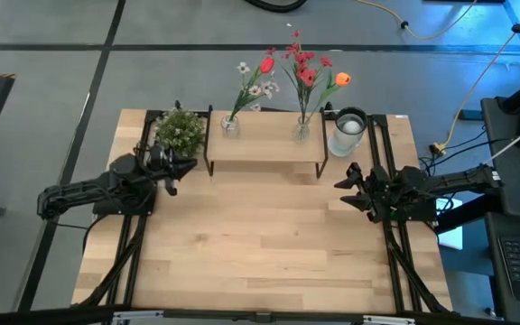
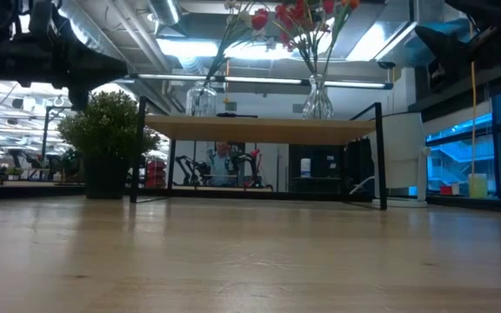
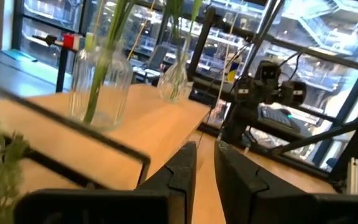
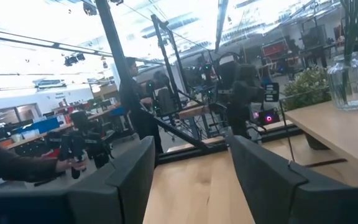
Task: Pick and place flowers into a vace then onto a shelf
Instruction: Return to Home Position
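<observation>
The flowers stand in two clear glass vases on the shelf [image 1: 264, 137] at the table's far side. The left vase [image 1: 230, 126] holds the white-blossom sprig [image 1: 253, 83] and the red tulip [image 1: 267, 64]. The right vase [image 1: 302, 129] holds the red spray [image 1: 303, 65] and the orange tulip [image 1: 342, 79]. My left gripper [image 1: 184, 169] hovers in front of the shelf's left end, open by a narrow gap [image 3: 205, 149], and holds nothing. My right gripper [image 1: 344, 183] hovers near the shelf's right end, half open [image 4: 191, 155] and empty.
A bushy potted plant [image 1: 179, 131] stands on the table left of the shelf, close to my left gripper. A pale cylindrical container [image 1: 348, 133] stands right of the shelf. The tabletop [image 1: 260, 244] lies between and before the arms. A person [image 2: 223, 161] shows in the room behind.
</observation>
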You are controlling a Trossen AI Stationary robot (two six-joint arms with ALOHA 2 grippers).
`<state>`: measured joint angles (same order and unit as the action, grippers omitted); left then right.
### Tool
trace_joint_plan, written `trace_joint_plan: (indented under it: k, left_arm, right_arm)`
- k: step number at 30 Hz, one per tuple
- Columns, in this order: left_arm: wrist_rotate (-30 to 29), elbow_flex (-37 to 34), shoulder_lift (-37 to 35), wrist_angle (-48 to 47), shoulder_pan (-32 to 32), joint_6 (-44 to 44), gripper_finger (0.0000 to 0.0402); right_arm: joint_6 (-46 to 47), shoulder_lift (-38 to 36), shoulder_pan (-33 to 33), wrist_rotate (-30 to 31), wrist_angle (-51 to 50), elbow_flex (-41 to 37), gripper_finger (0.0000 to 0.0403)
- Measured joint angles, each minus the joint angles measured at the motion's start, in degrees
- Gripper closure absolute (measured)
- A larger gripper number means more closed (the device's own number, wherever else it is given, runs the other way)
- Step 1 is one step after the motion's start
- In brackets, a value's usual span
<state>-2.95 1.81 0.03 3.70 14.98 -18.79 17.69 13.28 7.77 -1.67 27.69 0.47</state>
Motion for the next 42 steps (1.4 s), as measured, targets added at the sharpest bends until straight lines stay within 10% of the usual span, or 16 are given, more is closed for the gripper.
trace_joint_plan:
  k: [13, 30, 42]
  left_arm:
    - [-4.5, -1.4, 0.1, -1.9, 0.0, 3.2, 0.0351]
    - [-3.4, -1.3, 0.1, -2.1, 0.0, 3.5, 0.0351]
    - [-3.4, -1.3, 0.1, -2.1, 0.0, 3.5, 0.0351]
  right_arm:
    - [-0.2, 0.0, 0.0, 1.0, -5.6, 0.0, 0.0186]
    - [-0.2, -0.4, 0.0, 17.7, -16.9, 0.0, 0.0186]
    - [-3.3, -12.1, -0.1, 17.1, -24.1, 0.1, 0.0186]
